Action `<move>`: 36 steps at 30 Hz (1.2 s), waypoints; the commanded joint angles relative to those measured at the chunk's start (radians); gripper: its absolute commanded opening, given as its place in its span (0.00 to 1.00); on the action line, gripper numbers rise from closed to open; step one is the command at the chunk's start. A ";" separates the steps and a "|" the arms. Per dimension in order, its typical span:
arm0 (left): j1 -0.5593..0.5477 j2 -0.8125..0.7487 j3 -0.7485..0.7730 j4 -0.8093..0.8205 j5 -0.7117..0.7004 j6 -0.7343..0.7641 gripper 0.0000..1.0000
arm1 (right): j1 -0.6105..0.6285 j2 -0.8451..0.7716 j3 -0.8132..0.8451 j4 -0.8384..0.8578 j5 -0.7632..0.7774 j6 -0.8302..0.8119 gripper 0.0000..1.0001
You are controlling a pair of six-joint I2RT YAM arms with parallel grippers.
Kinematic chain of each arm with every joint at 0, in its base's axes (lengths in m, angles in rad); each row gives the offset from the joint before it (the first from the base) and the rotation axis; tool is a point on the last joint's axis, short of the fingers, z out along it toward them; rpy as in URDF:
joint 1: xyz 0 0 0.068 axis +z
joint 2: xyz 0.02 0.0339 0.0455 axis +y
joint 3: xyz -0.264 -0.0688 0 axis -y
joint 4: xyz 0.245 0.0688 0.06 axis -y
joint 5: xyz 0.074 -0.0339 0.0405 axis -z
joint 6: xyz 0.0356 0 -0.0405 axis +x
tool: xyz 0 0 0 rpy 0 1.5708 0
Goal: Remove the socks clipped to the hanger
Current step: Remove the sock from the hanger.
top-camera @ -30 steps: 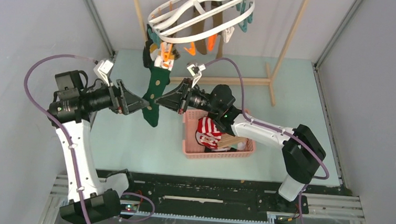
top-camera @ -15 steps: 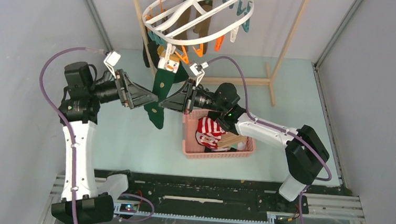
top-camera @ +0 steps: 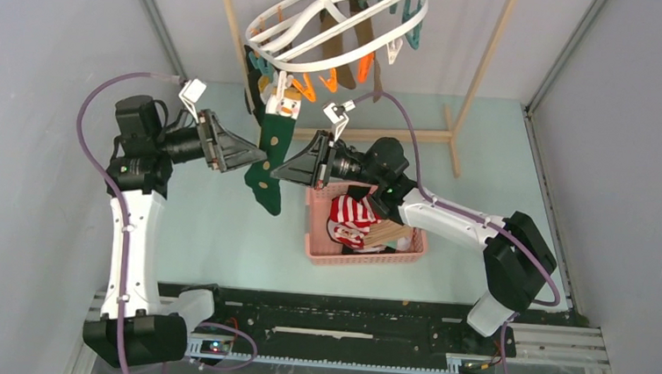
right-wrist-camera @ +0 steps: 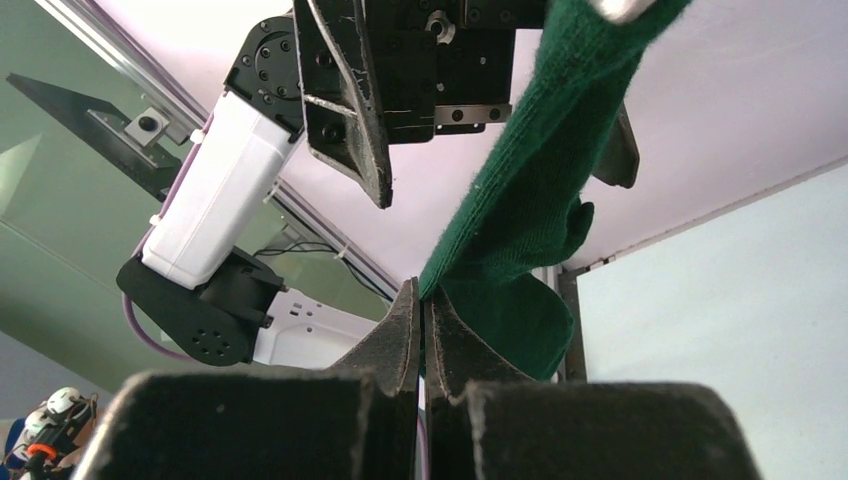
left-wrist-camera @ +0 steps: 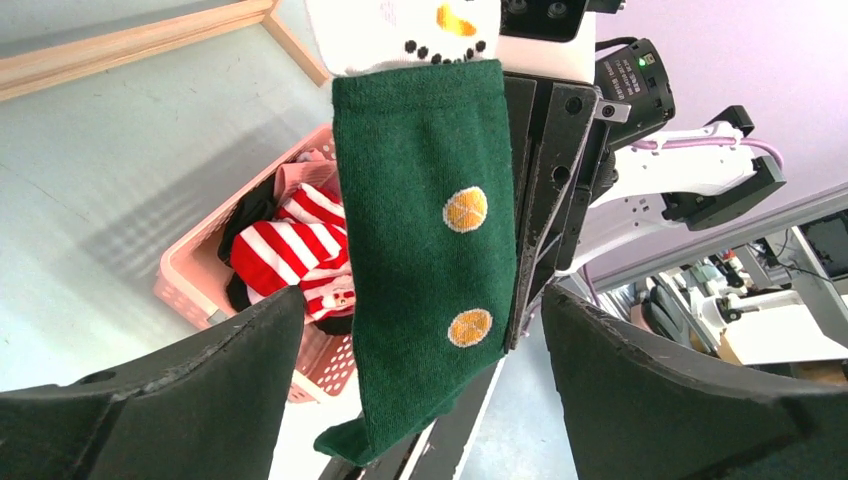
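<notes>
The white oval hanger [top-camera: 277,56] hangs at the top, with teal and orange clothespins. A dark green sock [top-camera: 272,152] with a snowman cuff and orange dots [left-wrist-camera: 420,250] is clipped to it and hangs down. My left gripper [top-camera: 259,157] [left-wrist-camera: 420,300] is wide open, and the sock's lower part hangs between its fingers without touching them. My right gripper [top-camera: 274,174] [right-wrist-camera: 421,290] is shut. Its tips press against the sock's edge [right-wrist-camera: 520,200] from the other side, and no fabric shows between the pads. Tan-brown socks [top-camera: 356,37] and a dark one [top-camera: 250,92] also hang from the ring.
A pink basket [top-camera: 319,249] stands on the table under the right arm, holding a red-and-white striped sock [top-camera: 352,219] and others. The light wooden rack frame [top-camera: 485,66] stands at the back. Grey walls close in both sides.
The left arm rose and swung in toward the green sock, which now hangs between its fingers. The hanger and sock swayed. The right gripper stayed shut beside the sock.
</notes>
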 commanded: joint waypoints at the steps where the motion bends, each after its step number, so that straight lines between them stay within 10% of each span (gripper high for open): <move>1: -0.013 0.010 -0.014 0.038 0.030 -0.012 0.91 | -0.002 -0.040 -0.001 0.045 -0.032 0.029 0.00; 31: -0.055 -0.042 -0.080 0.277 -0.032 -0.214 0.05 | -0.012 -0.013 0.001 0.038 -0.028 0.098 0.03; 36: -0.055 -0.058 -0.082 0.286 -0.069 -0.225 0.00 | -0.015 -0.035 -0.001 -0.065 0.005 0.060 0.26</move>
